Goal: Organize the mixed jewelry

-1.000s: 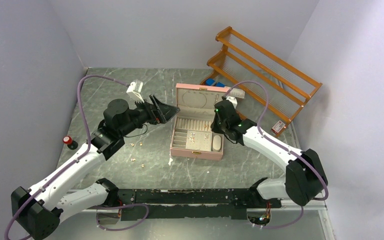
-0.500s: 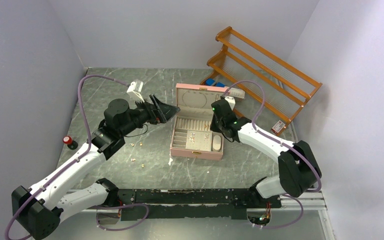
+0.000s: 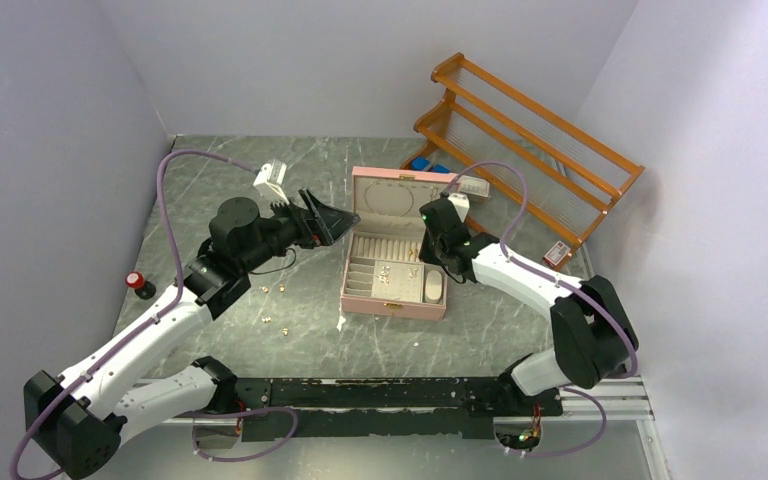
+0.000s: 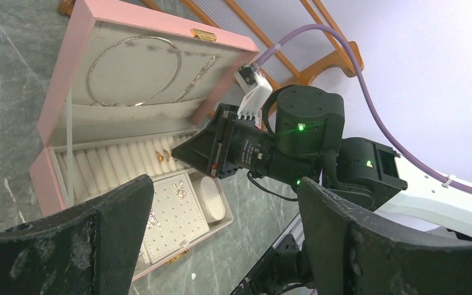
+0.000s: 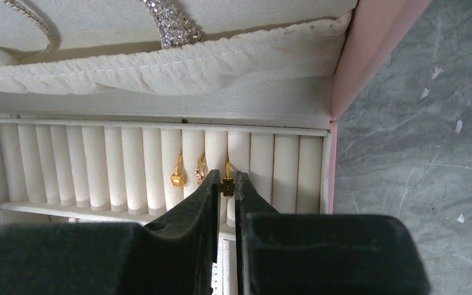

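A gold ring [image 5: 227, 179] is pinched by the right gripper [image 5: 226, 185] near the jewelry box's [image 5: 369, 61] right wall; the left gripper [image 4: 224, 190] is spread wide.

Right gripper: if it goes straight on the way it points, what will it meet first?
The right gripper would probably meet the white ring rolls of the pink box, just beyond the gold ring it holds.

Robot test cell, plain grey walls [image 3: 360, 60], marble-patterned table [image 3: 220, 160], rail-mounted arms [image 3: 150, 335]

Bright, even light, soft shadows; near wrist-view foregrounds are blurred.
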